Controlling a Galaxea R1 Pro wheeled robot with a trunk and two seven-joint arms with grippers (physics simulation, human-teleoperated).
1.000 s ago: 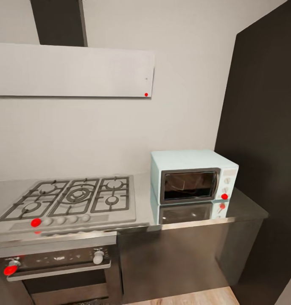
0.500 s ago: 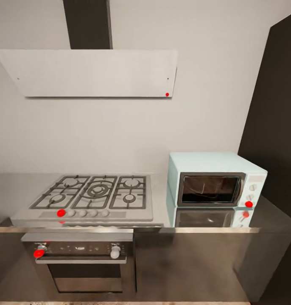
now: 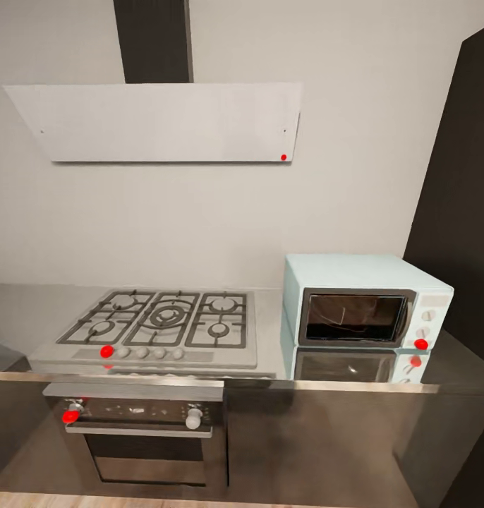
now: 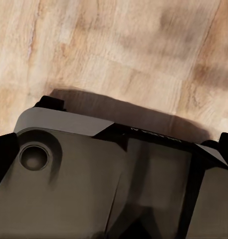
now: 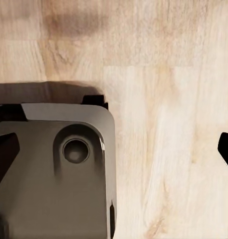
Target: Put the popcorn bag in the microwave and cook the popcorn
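Note:
The pale mint-blue microwave (image 3: 365, 307) stands on the grey countertop (image 3: 269, 339) at the right, its dark glass door shut and a red light at its lower right corner. The popcorn bag and the popcorn are out of view. My left gripper (image 4: 114, 159) hangs open over the wooden floor (image 4: 118, 50), its dark fingertips (image 4: 3, 159) spread wide with nothing between them. My right gripper (image 5: 114, 157) is open too, above the floor beside my base.
A steel gas hob (image 3: 161, 324) lies left of the microwave, over an oven (image 3: 140, 437) with knobs. A flat hood (image 3: 164, 120) hangs on the wall. A tall dark cabinet (image 3: 461, 176) closes off the right. My dark base (image 4: 94, 174) sits under both grippers.
The head camera has moved, so the hob and microwave sit further right in the picture and are seen more squarely. Nothing on the countertop has moved.

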